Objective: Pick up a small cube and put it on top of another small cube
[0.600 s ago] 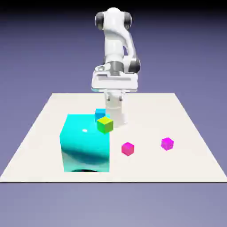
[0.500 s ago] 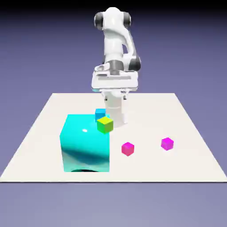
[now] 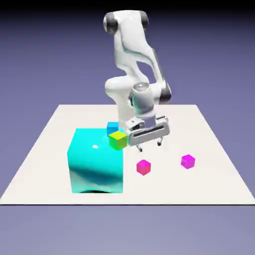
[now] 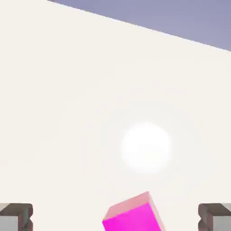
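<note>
**Open gripper above pink cube**

White table (image 3: pixel 60 149), blue-violet backdrop. Gripper (image 3: pixel 149 145) hangs over the table with jaws spread wide, nothing between them. Small pink cube (image 3: pixel 143 167) sits on the table just below it, untouched; in the hand view it shows at the bottom edge between the two fingertips (image 4: pixel 16 216). Purple cube (image 3: pixel 188 161) lies apart toward the exterior view's right. Big cyan block (image 3: pixel 95 162) stands on the exterior view's left, with a green cube (image 3: pixel 118 140) and a small blue cube (image 3: pixel 112 128) close by it.

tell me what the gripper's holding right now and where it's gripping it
Nothing is held. The gripper hangs open above the hot-pink cube, which sits on the table untouched.
</note>
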